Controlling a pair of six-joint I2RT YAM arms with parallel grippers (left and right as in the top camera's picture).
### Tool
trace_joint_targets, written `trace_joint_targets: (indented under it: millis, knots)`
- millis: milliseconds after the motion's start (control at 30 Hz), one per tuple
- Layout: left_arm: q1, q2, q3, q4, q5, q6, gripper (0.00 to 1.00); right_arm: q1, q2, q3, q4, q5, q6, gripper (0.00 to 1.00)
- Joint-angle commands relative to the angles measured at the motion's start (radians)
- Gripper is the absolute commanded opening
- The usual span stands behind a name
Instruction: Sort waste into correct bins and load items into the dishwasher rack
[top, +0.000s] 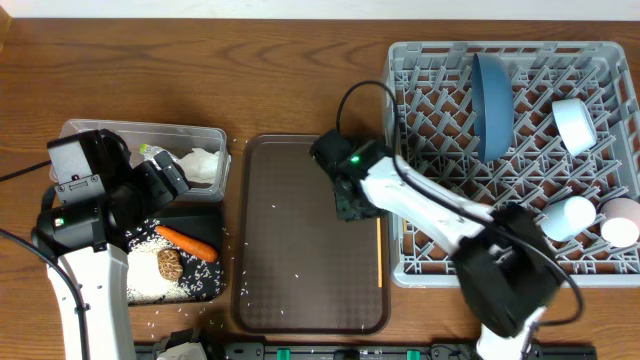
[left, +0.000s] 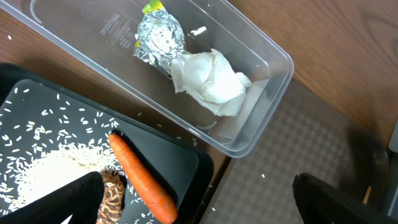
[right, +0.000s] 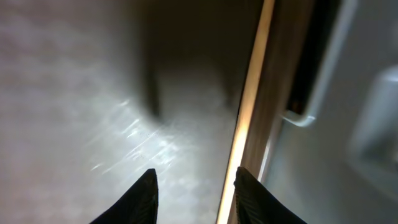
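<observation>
The clear tub (top: 140, 135) holds the white napkin (left: 211, 81) and the foil wrapper with a yellow-green edge (left: 158, 37). The black tray (left: 168, 152) holds the carrot (left: 140, 180), the brown lump (left: 112, 199) and rice (left: 56, 168). My left gripper (left: 205, 208) is open and empty above the black tray's edge next to the clear tub. My right gripper (right: 196, 199) is open, low over the brown tray, with a chopstick (right: 245, 112) lying just inside its right finger. The rack (top: 500, 260) holds the blue plate (top: 492, 105), the white bowl (top: 575, 125), a pale cup (top: 568, 215) and a pink cup (top: 620, 222).
The dark brown serving tray (top: 300, 300) lies between the bins and the rack, with a few rice grains on it. The chopstick (top: 380, 250) lies along its right rim beside the rack wall (right: 360, 93). Loose rice is scattered on the table near the black tray.
</observation>
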Motion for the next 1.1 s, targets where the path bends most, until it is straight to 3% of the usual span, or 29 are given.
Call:
trace_joint_targets:
  millis: [0, 667, 800, 967, 1067]
  knots:
    - [0.003, 0.004, 0.021, -0.003, -0.013, 0.016, 0.98, -0.003, 0.031, 0.002, -0.004, -0.006, 0.009, 0.39]
    - [0.003, 0.004, 0.021, -0.003, -0.013, 0.016, 0.98, -0.015, 0.065, -0.069, 0.015, -0.035, -0.003, 0.44]
    - [0.003, 0.004, 0.021, -0.003, -0.013, 0.016, 0.98, -0.012, 0.065, -0.069, 0.061, -0.102, -0.109, 0.32]
    - [0.003, 0.004, 0.021, -0.003, -0.013, 0.016, 0.98, -0.011, 0.065, -0.069, 0.105, -0.163, -0.196, 0.32]
    - [0.003, 0.004, 0.021, -0.003, -0.013, 0.016, 0.98, -0.013, 0.065, -0.069, 0.109, -0.162, -0.193, 0.02]
